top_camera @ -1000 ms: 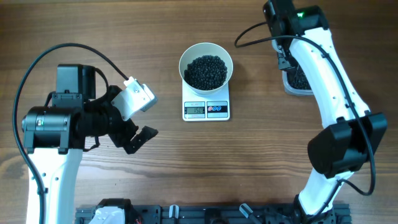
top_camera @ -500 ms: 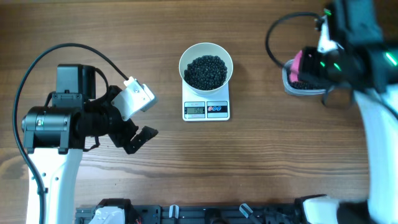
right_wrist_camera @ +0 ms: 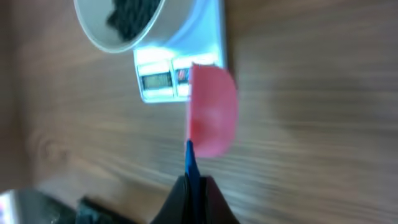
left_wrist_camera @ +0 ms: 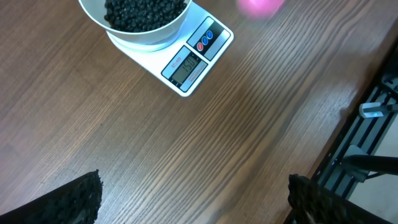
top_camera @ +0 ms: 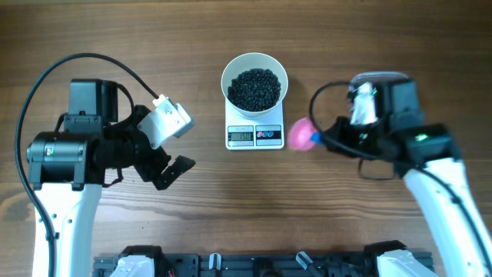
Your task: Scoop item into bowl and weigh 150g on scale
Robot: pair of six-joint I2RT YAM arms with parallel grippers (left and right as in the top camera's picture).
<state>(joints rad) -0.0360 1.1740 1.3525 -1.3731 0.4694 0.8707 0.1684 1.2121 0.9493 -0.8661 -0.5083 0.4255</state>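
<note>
right gripper (right_wrist_camera: 194, 190): pinched together on the thin blue handle of a small pink plastic scoop (right_wrist_camera: 212, 112), with the scoop's cup thrust out ahead and just beside the right edge of the scale. Whether held ready there for a last top-up or trim, or on its way elsewhere, impossible to tell. Contents of the cup lost in blur, and height above the wood impossible to tell.

left gripper (top_camera: 171, 171): spread wide on nothing, black pads (left_wrist_camera: 68, 202) framing bare wood. Parked well to the left of the scale, seemingly to leave the working lane to the other arm.

small white rectangular kitchen scale (top_camera: 254, 132): flat on the brown wooden table (top_camera: 231, 223), grey display and three small round buttons on the near edge, clear of the bowl's overhang and so open to reading. Digits lit, reading 150.

round glossy white bowl (top_camera: 229, 77): upright and centred on the scale's platform, about as wide as the scale itself, so that the full load bears on the plate.

tiny round matte black beads (top_camera: 254, 88): inside the bowl, a dark even heap across the bottom, well short of the rim. No strays visible on the wood nearby.

stage, as a judgement: filling largely done, the scoop's next move left open.
</note>
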